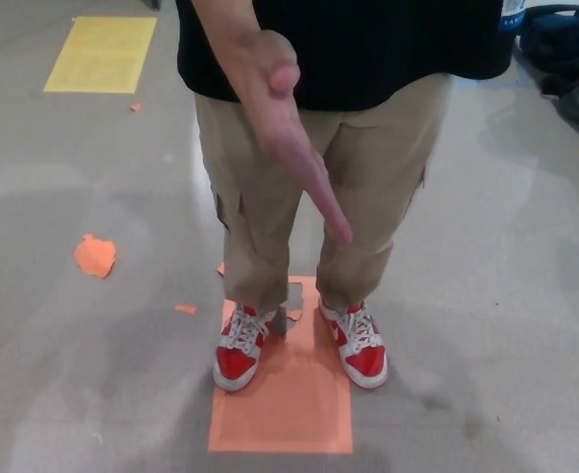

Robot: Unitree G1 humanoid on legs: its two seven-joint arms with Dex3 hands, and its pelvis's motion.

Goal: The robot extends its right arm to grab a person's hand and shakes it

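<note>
A person stands facing me in a black shirt, tan trousers (260, 217) and red and white shoes (238, 357). The person's hand (288, 128) reaches out toward me at the upper middle of the head view, flat and edge-on, thumb up and fingers pointing down to the right. Neither of my hands nor any part of my arms shows in this view.
The person stands on an orange rectangle (285, 404) marked on the grey floor. A yellow rectangle (100, 54) lies at the far left. An orange scrap (95, 255) lies on the floor at left. A dark bag (563, 44) sits at the upper right.
</note>
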